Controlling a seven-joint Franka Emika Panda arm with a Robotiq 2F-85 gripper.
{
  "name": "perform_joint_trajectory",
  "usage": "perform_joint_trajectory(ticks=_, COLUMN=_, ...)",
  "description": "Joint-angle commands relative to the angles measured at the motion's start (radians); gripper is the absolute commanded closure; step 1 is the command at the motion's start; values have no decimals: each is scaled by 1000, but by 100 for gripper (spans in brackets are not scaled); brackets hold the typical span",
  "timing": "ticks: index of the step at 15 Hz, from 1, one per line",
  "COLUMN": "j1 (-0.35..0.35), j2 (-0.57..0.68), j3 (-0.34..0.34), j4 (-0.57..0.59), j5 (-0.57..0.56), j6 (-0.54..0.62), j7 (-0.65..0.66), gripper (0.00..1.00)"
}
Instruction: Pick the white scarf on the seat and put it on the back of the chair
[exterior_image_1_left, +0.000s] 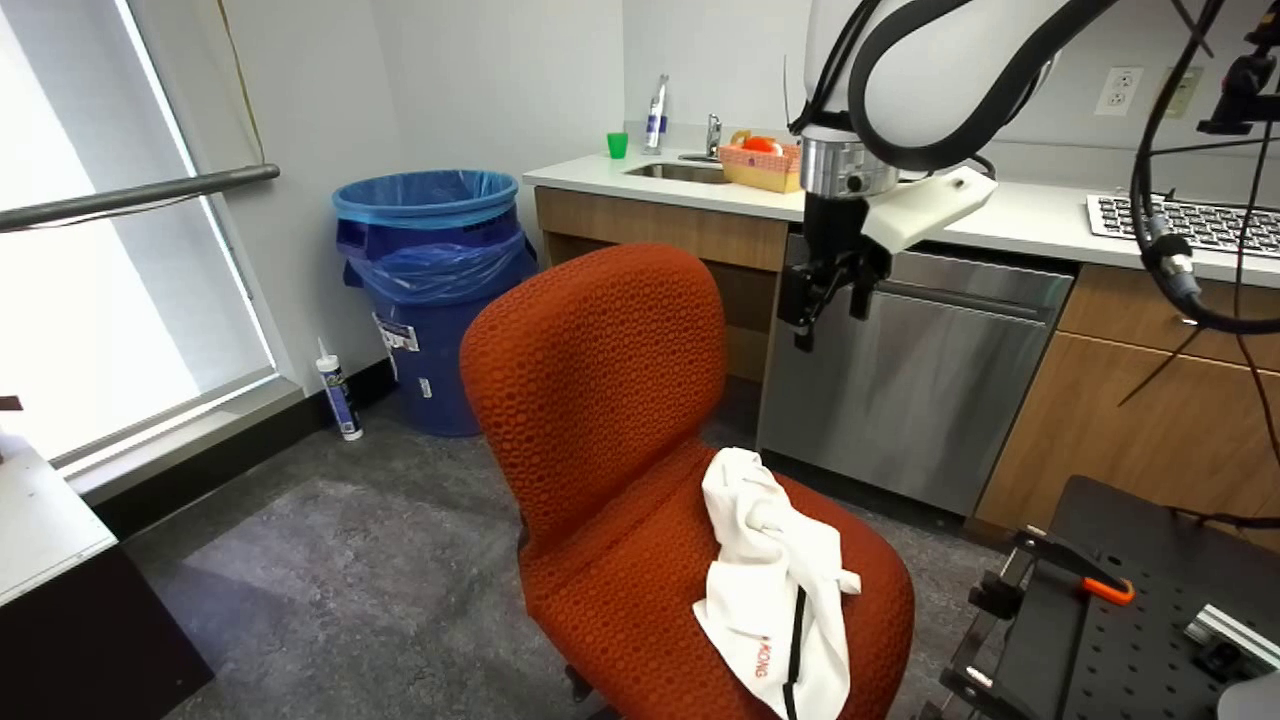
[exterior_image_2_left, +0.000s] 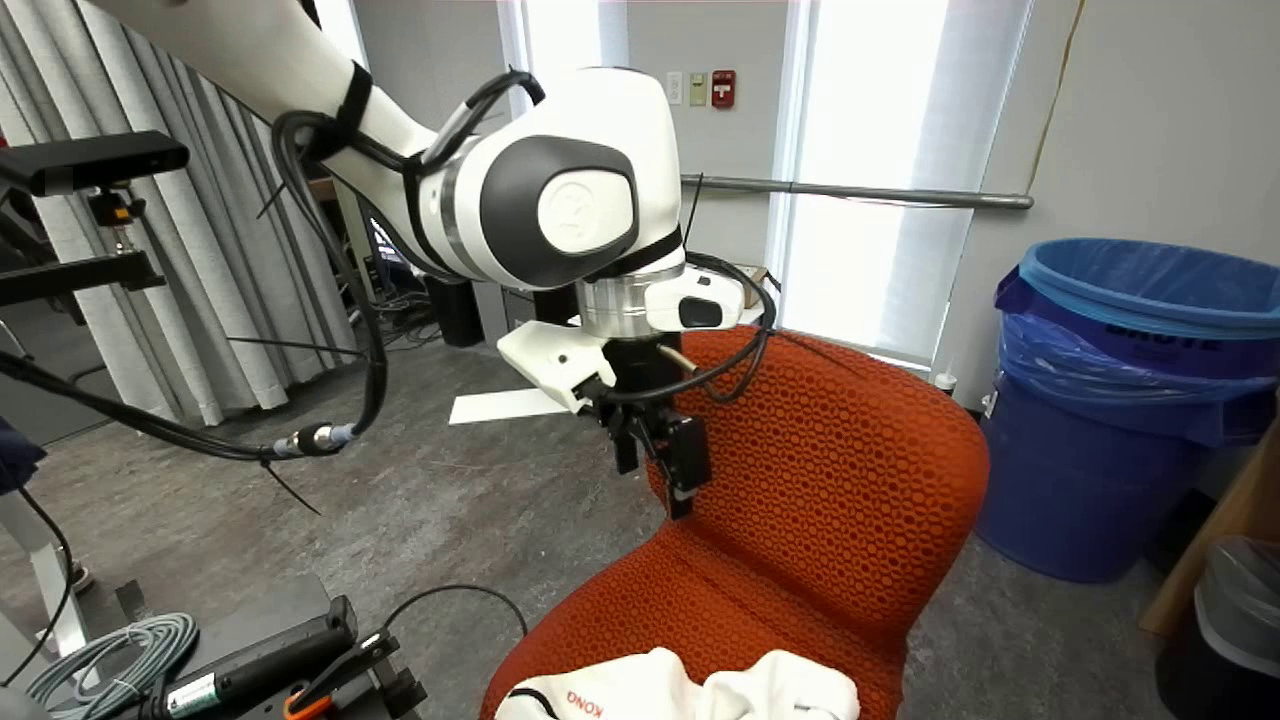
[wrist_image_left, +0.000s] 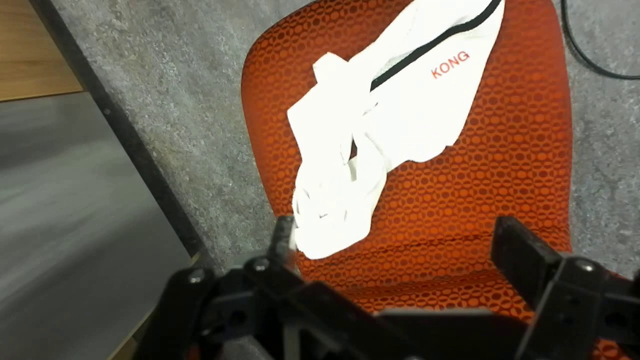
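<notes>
The white scarf (exterior_image_1_left: 775, 600) lies crumpled on the seat of the orange chair (exterior_image_1_left: 610, 370), with a black stripe and red "KONG" lettering. In an exterior view the scarf (exterior_image_2_left: 680, 690) is cut off at the bottom edge. The upright chair back (exterior_image_2_left: 830, 450) has nothing draped on it. My gripper (exterior_image_1_left: 832, 322) hangs well above the seat, fingers down; it also shows in the other outside picture (exterior_image_2_left: 654, 487). In the wrist view the gripper (wrist_image_left: 395, 222) is open with nothing between its fingers. The scarf (wrist_image_left: 410, 120) shows below, one end near the left finger.
A counter with a steel dishwasher (exterior_image_1_left: 900, 380) stands behind the chair. A blue bin (exterior_image_1_left: 440, 300) is near the wall. A black cart (exterior_image_1_left: 1150, 620) with tools stands beside the seat. Cables (exterior_image_2_left: 370, 390) hang from the arm.
</notes>
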Motion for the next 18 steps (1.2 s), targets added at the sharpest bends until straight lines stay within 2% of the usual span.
perform_joint_trajectory(ticks=1, j1=15, j2=6, j3=-15, j4=4, j5=-2, j6=-3, j7=2, gripper=0)
perform_joint_trajectory(ticks=10, j1=15, j2=8, j3=-16, j4=10, j5=-2, j6=-3, j7=3, gripper=0)
perform_joint_trajectory(ticks=13, j1=15, j2=63, j3=-14, j4=35, j5=-12, j6=9, j7=29, gripper=0)
perform_joint_trajectory(ticks=18, j1=24, j2=224, j3=-25, j4=103, j5=-21, j6=79, j7=40, gripper=0)
